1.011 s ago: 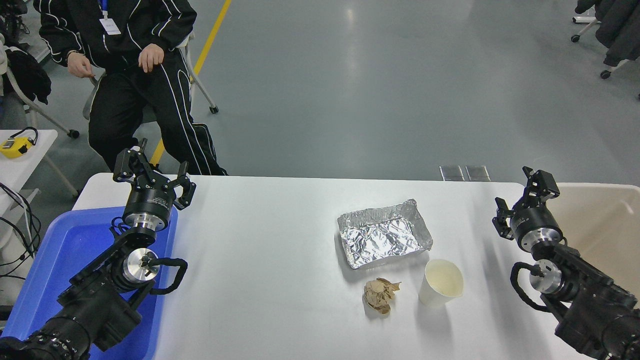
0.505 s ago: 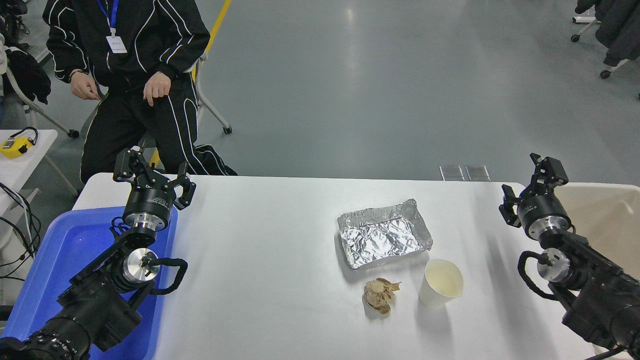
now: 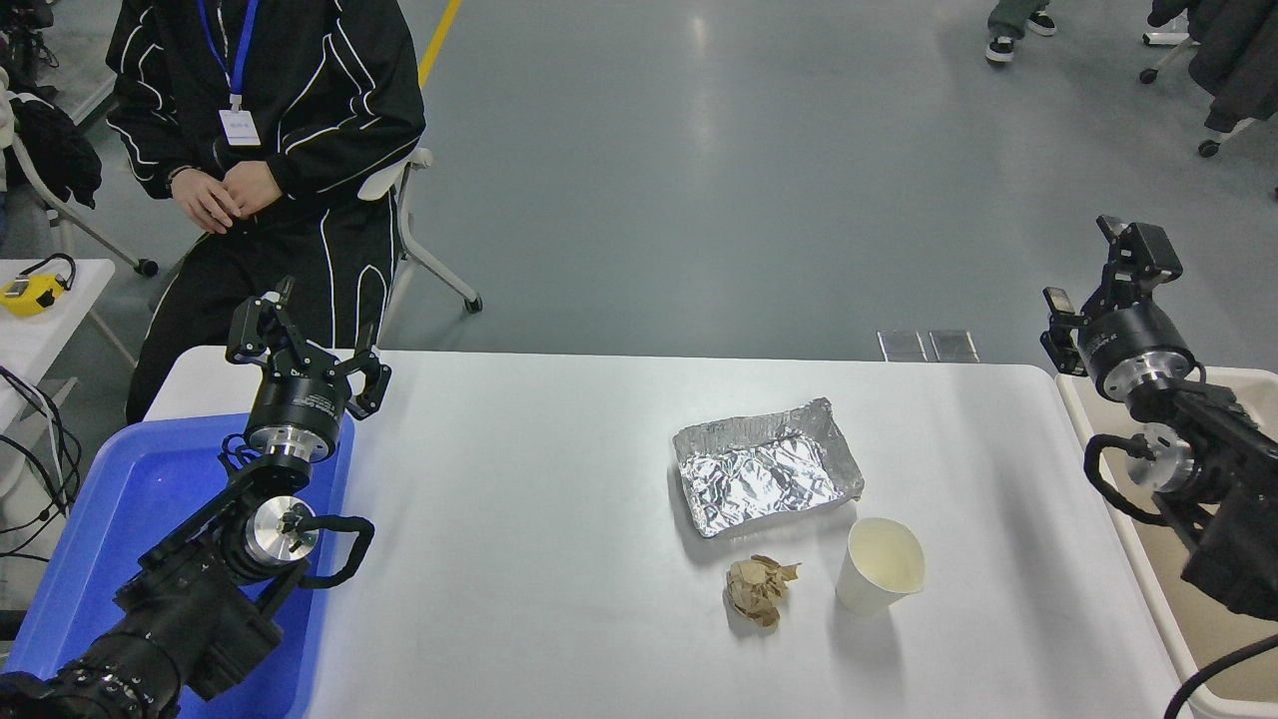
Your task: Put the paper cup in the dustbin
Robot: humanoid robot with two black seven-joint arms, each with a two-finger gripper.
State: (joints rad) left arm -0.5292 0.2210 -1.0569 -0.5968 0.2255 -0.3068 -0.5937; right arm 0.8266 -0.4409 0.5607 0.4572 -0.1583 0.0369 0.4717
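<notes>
The white paper cup [image 3: 880,577] stands upright on the white table [image 3: 559,519], right of centre, near the front. The beige dustbin [image 3: 1163,599] stands off the table's right edge, partly hidden by my right arm. My right gripper [image 3: 1098,270] is open and empty, raised above the bin's far corner, well right of and beyond the cup. My left gripper [image 3: 305,345] is open and empty, parked at the lower left over the blue tub.
A silver foil tray [image 3: 767,467] lies just beyond the cup. A crumpled brown paper wad [image 3: 759,587] lies left of the cup. A blue plastic tub [image 3: 120,519] sits at the left edge. A person [image 3: 260,120] sits at the far left.
My right gripper has moved up and to the right, off the table's edge to above the bin. The person at the far left has shifted and folded their hands.
</notes>
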